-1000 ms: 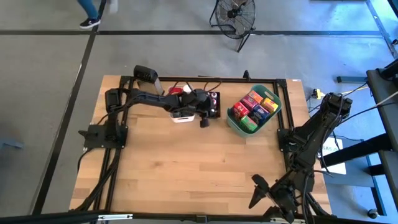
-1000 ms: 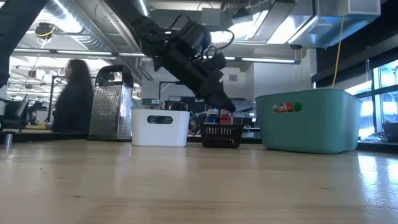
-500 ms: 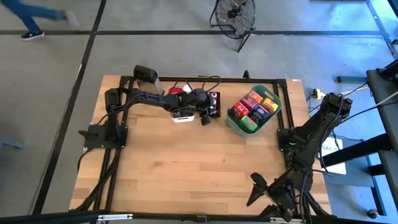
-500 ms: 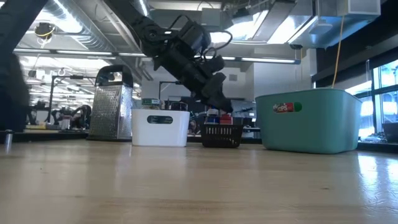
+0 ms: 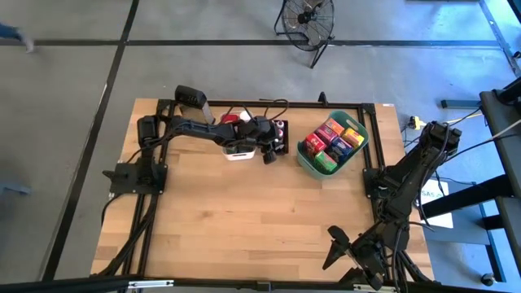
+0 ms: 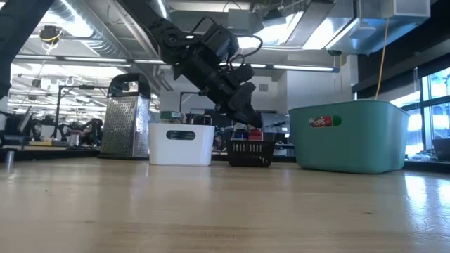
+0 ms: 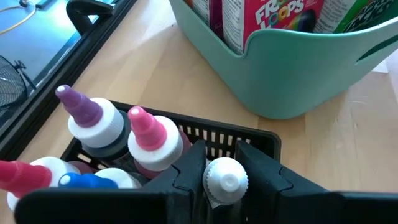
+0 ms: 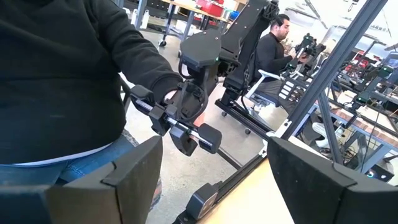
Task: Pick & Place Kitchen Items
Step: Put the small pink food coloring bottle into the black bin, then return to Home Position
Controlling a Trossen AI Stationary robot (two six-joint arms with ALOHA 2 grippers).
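My left gripper (image 5: 267, 156) hangs over the black tray (image 7: 261, 138) at the table's far side and is shut on a small white-capped bottle (image 7: 225, 178). Other capped bottles stand in the tray: a purple-tipped one (image 7: 92, 118), a pink-tipped one (image 7: 151, 135) and a blue-capped one (image 7: 93, 182). Colourful boxes (image 5: 334, 140) fill the teal basket (image 5: 303, 159) to the right of the tray. My right gripper (image 5: 338, 248) waits open over the table's near edge, right of the middle. My left gripper pinches the bottle just below its white cap (image 7: 214, 190) between the two fingers (image 7: 189, 171), slanting down from the table's left. The bottle stands upright in the hold with its cap above the fingers. Its body and base are hidden by the gripper.
A white bin (image 6: 181, 144) stands left of the black tray (image 6: 251, 151), and a metal grater (image 6: 126, 116) stands farther left. The teal basket (image 6: 349, 137) is close on the tray's right. Bare wood stretches across the table's middle and near side (image 5: 244, 220).
My left gripper has shifted a little over the black tray. A person in the room behind has walked out of the low view.
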